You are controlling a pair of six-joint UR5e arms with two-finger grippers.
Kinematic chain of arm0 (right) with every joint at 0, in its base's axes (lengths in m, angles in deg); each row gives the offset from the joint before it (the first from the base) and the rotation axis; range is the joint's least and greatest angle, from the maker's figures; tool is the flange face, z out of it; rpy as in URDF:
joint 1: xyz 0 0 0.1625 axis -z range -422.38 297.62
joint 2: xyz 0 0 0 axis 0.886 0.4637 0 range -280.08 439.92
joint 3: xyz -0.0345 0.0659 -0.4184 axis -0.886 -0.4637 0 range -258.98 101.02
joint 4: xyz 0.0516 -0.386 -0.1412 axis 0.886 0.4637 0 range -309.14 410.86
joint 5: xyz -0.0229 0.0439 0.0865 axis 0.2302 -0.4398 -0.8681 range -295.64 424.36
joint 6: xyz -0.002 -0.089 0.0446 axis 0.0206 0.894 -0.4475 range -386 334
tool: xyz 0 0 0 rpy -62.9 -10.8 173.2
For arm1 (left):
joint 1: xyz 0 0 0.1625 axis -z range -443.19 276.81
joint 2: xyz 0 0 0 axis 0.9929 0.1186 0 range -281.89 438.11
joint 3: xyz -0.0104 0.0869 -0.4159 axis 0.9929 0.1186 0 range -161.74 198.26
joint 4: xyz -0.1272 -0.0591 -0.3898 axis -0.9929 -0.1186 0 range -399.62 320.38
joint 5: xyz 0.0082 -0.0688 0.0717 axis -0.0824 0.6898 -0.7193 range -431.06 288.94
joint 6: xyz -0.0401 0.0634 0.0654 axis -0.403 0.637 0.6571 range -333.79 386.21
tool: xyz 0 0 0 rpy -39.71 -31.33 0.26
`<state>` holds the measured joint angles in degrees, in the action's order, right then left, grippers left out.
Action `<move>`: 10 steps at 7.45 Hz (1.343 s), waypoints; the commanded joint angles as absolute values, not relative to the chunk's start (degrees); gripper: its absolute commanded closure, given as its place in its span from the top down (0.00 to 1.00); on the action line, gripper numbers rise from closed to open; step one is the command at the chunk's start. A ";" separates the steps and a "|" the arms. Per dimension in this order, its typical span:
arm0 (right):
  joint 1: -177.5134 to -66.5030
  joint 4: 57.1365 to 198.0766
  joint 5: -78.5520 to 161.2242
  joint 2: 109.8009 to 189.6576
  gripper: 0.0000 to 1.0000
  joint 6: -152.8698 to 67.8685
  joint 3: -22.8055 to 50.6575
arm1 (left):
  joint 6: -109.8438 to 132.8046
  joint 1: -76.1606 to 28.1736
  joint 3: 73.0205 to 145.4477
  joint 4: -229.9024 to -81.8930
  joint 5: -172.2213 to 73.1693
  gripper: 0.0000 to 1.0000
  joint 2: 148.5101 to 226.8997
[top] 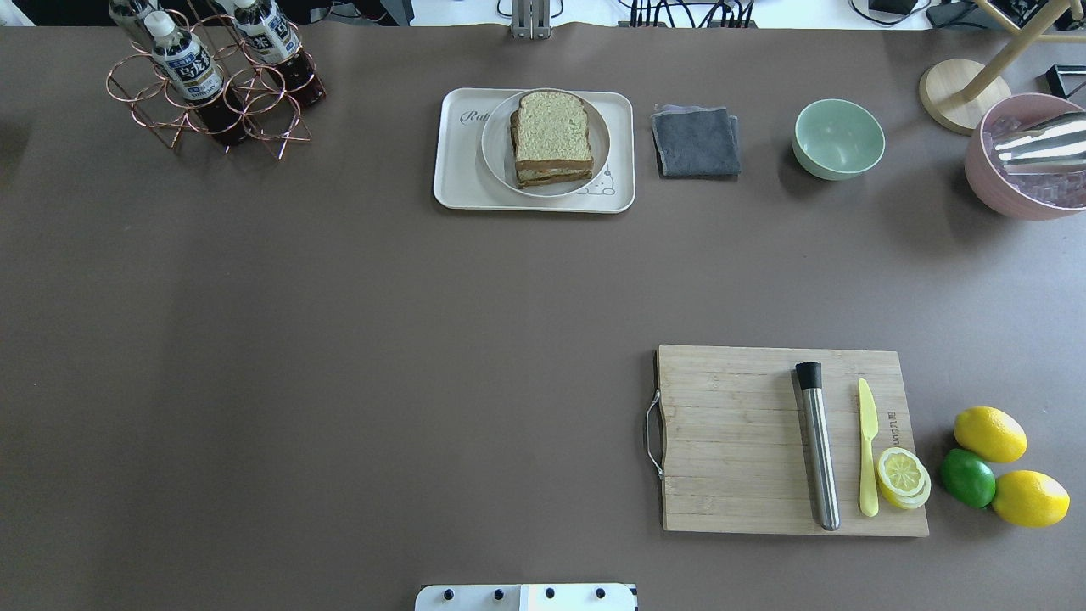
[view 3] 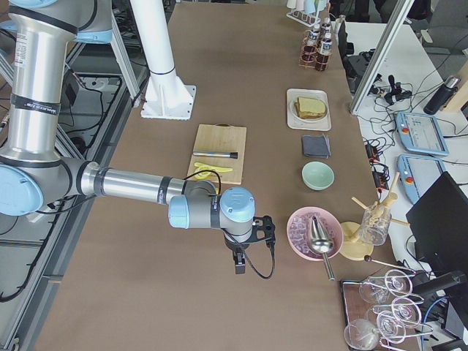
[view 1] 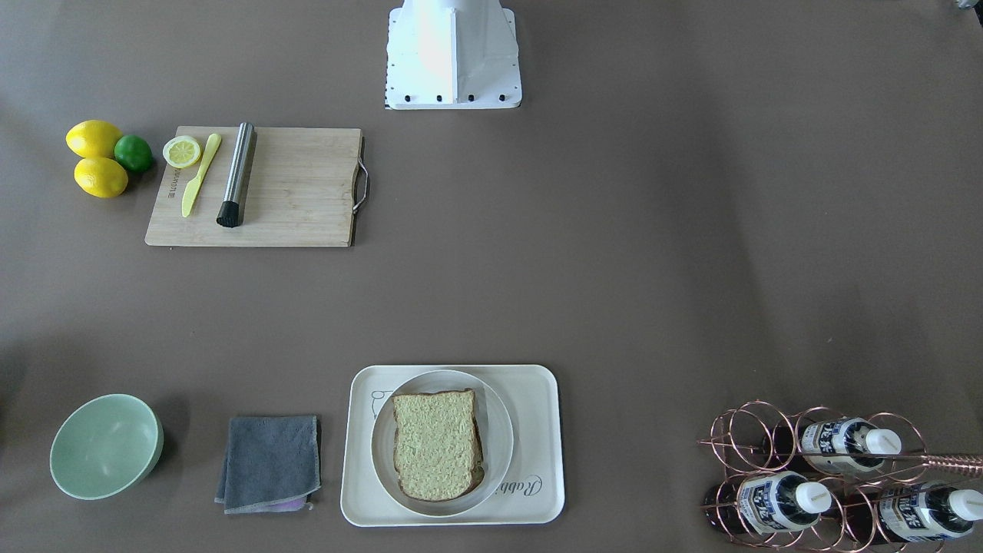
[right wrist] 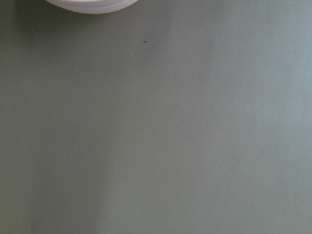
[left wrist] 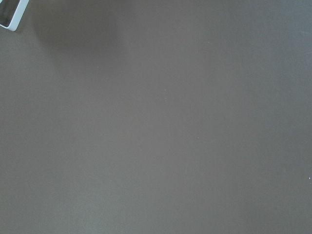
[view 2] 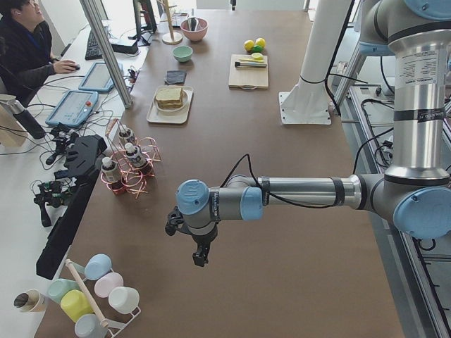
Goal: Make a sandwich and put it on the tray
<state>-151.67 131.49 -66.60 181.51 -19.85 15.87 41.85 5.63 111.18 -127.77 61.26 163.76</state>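
Though half hidden from above, count the sandwich (top: 551, 140) as built: two slices stacked, pale and orange filling peeking out at one edge. Find it on a plate (top: 496, 165) set inside the tray (top: 454, 187), so judge the task done or nearly so, unless meant to go straight on the tray.

Well apart from both grippers, roughly between them along the table. Toward the left gripper (view 2: 199, 252) from the tray, only bottles (top: 188, 64). Toward the right gripper (view 3: 240, 263), a cloth (top: 696, 142), then a green bowl (top: 838, 140), with a pink bowl (view 3: 292, 223) just beside it.

Cannot tell how wide either gripper stands, being caught only small and dark in the side views. Nothing but bare table in the wrist views, save cut-off slivers at the top edges. No telling the filling from the front view.
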 commanded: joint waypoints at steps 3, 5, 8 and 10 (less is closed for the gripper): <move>-151.59 131.54 -66.51 181.52 1.00 -19.94 15.15 | 41.94 5.67 110.46 -127.77 61.30 0.98 163.72; -151.59 131.54 -66.60 181.52 1.00 -19.94 14.80 | 41.94 5.67 110.29 -127.86 61.30 0.98 163.72; -151.67 131.54 -67.13 181.44 1.00 -20.02 13.13 | 42.03 5.67 109.67 -128.04 61.30 0.98 163.72; -151.59 131.46 -67.30 181.44 1.00 -20.02 13.13 | 42.03 5.58 109.67 -128.04 61.30 0.98 163.72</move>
